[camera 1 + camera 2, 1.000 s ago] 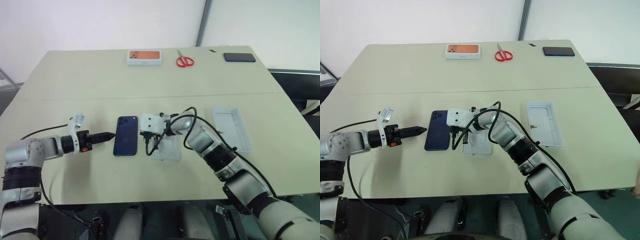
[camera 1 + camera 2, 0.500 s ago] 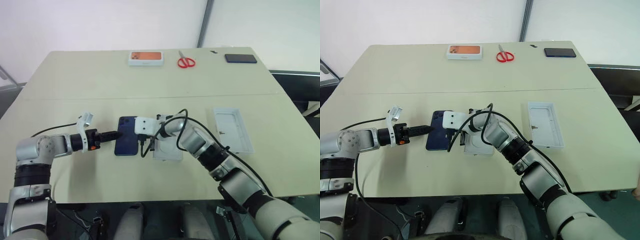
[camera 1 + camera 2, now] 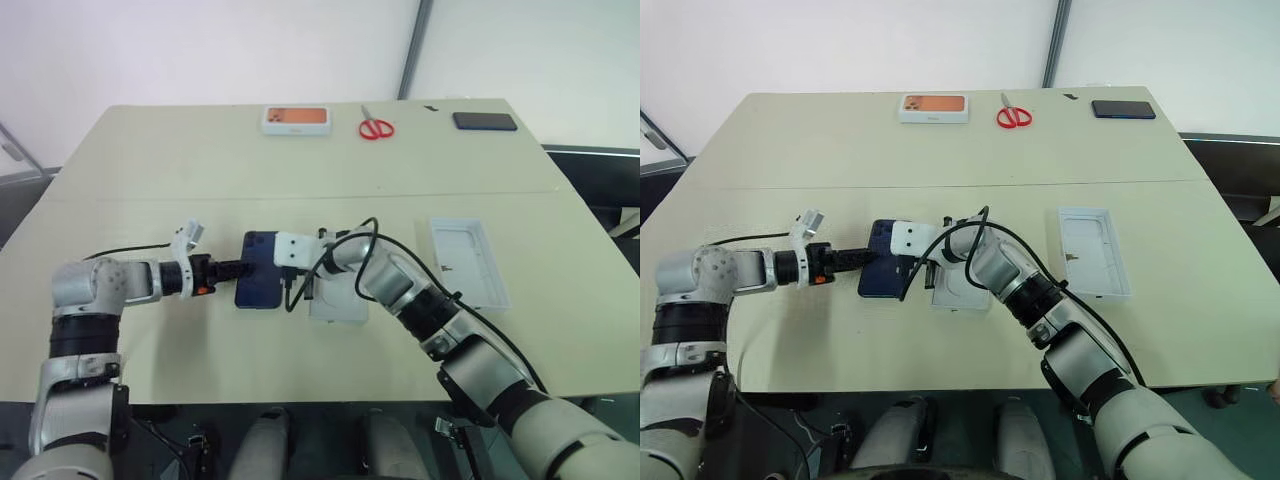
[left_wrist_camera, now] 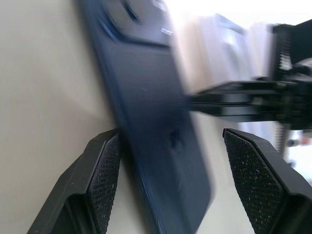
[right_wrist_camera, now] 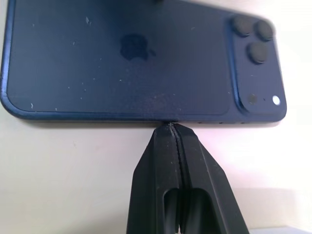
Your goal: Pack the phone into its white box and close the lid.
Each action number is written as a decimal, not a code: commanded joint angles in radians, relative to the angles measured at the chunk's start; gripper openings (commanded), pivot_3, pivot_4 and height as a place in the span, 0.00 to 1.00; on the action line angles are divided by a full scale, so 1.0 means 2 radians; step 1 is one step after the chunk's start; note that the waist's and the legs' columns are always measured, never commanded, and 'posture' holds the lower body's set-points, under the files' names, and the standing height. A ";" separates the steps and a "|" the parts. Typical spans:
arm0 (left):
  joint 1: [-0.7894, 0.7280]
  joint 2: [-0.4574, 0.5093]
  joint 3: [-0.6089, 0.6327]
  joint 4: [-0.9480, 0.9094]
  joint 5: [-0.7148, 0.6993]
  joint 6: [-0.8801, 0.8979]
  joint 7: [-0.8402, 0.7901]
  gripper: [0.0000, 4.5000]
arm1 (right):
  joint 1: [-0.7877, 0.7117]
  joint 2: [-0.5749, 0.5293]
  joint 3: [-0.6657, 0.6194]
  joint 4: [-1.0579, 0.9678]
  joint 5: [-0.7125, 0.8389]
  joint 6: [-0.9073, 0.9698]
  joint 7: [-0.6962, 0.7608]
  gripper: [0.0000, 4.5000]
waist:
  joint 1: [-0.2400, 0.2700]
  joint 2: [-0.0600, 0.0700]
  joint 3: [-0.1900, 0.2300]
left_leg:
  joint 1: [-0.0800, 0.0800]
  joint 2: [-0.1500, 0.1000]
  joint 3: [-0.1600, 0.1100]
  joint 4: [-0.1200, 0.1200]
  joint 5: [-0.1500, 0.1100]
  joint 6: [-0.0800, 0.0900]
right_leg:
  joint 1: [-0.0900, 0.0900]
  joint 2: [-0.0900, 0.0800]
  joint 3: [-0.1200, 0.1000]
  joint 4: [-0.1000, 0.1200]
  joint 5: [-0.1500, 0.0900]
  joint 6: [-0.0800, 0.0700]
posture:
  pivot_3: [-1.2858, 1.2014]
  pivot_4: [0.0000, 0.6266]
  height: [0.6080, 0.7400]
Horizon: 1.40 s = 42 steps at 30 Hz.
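Observation:
The dark navy phone (image 3: 257, 284) lies back-up on the table, its camera cluster (image 5: 253, 41) at the far end. My left gripper (image 3: 240, 268) is open at the phone's left long edge, and the phone (image 4: 156, 126) sits between its fingers (image 4: 100, 187). My right gripper (image 5: 170, 127) is shut, its tips pressed against the opposite long edge. Just right of the phone lies a shallow white box (image 3: 338, 305), partly under my right wrist; its inside looks white with a rounded recess. The lid (image 3: 468, 262) lies open side up further right.
Along the table's far edge lie a white box with an orange top (image 3: 297, 118), red scissors (image 3: 376, 127) and a black slab-like device (image 3: 485, 121). A black cable loops over my right wrist.
My left gripper has slid right, and its open fingers now reach around the phone's left edge. The right gripper has hardly moved and stays shut. The view has shifted a little.

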 commanded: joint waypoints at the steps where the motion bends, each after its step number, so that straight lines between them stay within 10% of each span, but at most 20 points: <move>1: -0.004 -0.014 0.004 0.000 -0.022 0.021 -0.001 0.77 | -0.007 0.009 0.003 -0.002 -0.001 -0.008 -0.001 0.01 | -0.004 0.000 0.000 | 0.000 0.000 0.000 0.000 0.000 0.000 | 0.000 0.000 0.000 0.000 0.000 0.000 | 0.52 0.24 1.00; 20: 0.014 0.023 0.036 0.015 -0.025 -0.005 0.004 0.77 | -0.005 0.003 0.005 0.005 -0.009 -0.023 -0.003 0.01 | -0.017 0.000 0.000 | -0.002 0.002 -0.001 -0.002 0.001 -0.001 | -0.004 0.002 0.002 0.001 0.000 0.000 | 0.52 0.24 1.00; 25: 0.021 0.012 0.041 0.017 -0.031 -0.001 0.012 0.36 | -0.007 0.004 0.005 0.006 -0.011 -0.026 -0.002 0.00 | -0.017 0.000 0.000 | -0.002 0.002 0.000 -0.002 0.001 -0.001 | -0.005 0.002 0.002 0.001 0.000 0.000 | 0.52 0.24 1.00; 34: 0.028 0.006 0.054 0.016 -0.044 0.006 0.021 0.36 | -0.003 0.001 0.006 0.001 -0.013 -0.026 -0.001 0.00 | -0.016 0.000 0.000 | -0.003 0.002 -0.001 -0.002 0.001 -0.001 | -0.006 0.002 0.002 0.001 0.000 0.000 | 0.52 0.24 1.00; 39: 0.031 0.002 0.061 0.019 -0.049 0.010 0.029 0.01 | -0.004 0.001 0.005 -0.001 -0.013 -0.029 -0.003 0.00 | -0.016 -0.001 0.000 | -0.003 0.002 -0.001 -0.002 0.001 -0.001 | -0.006 0.002 0.002 0.001 0.000 0.000 | 0.52 0.24 1.00; 42: 0.031 -0.002 0.069 0.022 -0.056 0.014 0.036 0.01 | -0.004 0.000 0.005 -0.001 -0.014 -0.033 -0.005 0.00 | -0.016 -0.001 0.000 | -0.003 0.002 -0.001 -0.002 0.001 -0.002 | -0.006 0.002 0.002 0.001 0.000 -0.001 | 0.52 0.24 1.00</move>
